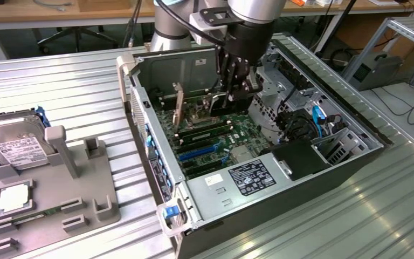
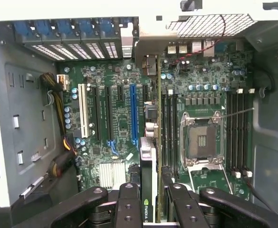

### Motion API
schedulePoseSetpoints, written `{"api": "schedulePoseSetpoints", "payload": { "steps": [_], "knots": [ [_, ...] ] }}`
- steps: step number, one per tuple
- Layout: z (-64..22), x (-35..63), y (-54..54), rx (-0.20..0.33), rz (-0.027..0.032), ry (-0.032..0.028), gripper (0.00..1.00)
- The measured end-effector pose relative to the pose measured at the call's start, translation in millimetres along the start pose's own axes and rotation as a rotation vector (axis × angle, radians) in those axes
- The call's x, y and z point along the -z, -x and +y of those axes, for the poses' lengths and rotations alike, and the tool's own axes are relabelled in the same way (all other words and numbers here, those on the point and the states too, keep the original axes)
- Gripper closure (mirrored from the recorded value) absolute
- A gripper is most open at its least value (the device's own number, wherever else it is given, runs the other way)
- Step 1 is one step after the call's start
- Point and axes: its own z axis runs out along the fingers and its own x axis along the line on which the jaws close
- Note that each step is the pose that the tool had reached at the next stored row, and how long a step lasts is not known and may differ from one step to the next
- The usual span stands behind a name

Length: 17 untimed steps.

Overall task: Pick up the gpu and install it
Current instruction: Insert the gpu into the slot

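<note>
Black and standing on edge, the graphics card [image 2: 148,180] is clamped between the two fingers of your gripper [image 2: 152,202], down inside the open computer case [image 1: 358,127]. You are holding it over the motherboard [image 2: 205,80], between the blue slot [image 2: 133,111] and the processor socket [image 2: 200,140], with its far end pointing toward the case's slotted back wall. You cannot tell whether its lower edge is seated in a slot. Beside the case, on the exterior view's left, your grey tray [image 1: 49,210] carries a hard drive [image 1: 13,143] propped at a tilt. A silver square chip [image 1: 13,198] and a green memory stick [image 1: 30,218] lie in its pockets.
</note>
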Motion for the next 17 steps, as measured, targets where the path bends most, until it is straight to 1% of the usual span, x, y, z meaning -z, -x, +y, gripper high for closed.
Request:
{"api": "schedulePoseSetpoints", "payload": {
  "steps": [4,17],
  "knots": [
    [1.0,-11.3,-3.7,0.003,-0.0002,0.0001,0.73],
    [7.2,-35.3,-7.2,0.011,-0.0015,0.0,0.73]
  ]
}}
